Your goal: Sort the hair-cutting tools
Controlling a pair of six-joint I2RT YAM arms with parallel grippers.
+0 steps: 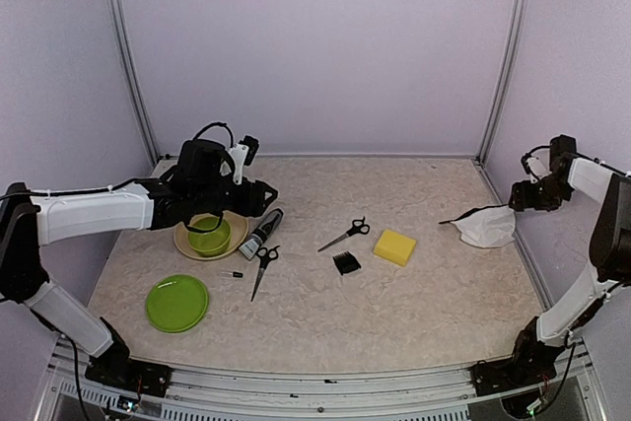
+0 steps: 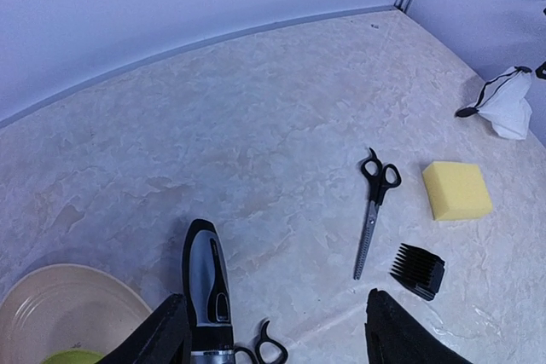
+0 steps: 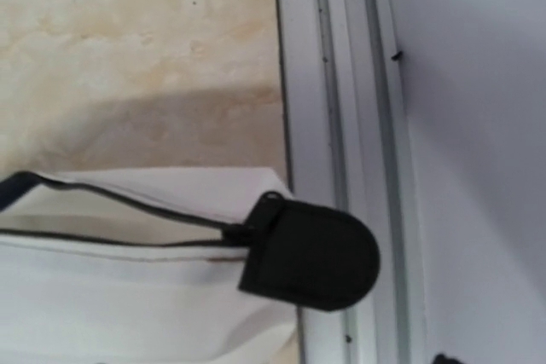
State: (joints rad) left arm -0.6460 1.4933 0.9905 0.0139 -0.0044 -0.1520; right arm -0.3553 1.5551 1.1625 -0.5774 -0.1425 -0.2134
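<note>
A tiny thin black pin (image 1: pixel 233 274) and slim black-handled steel scissors (image 1: pixel 262 268) lie nearest, a small black comb guard (image 1: pixel 346 262) to their right, a black-and-silver electric clipper (image 1: pixel 262 234) and second scissors (image 1: pixel 345 235) just beyond. The left gripper (image 1: pixel 258 196) hangs over the clipper, jaws wide and empty; whether the right gripper (image 1: pixel 523 194), at the white zip pouch (image 1: pixel 488 229), grips anything cannot be told

Clipper (image 1: pixel 261 235), near scissors (image 1: pixel 262 271), far scissors (image 1: pixel 345 234), comb guard (image 1: pixel 346 262), pin (image 1: pixel 233 274), all flat.
</note>
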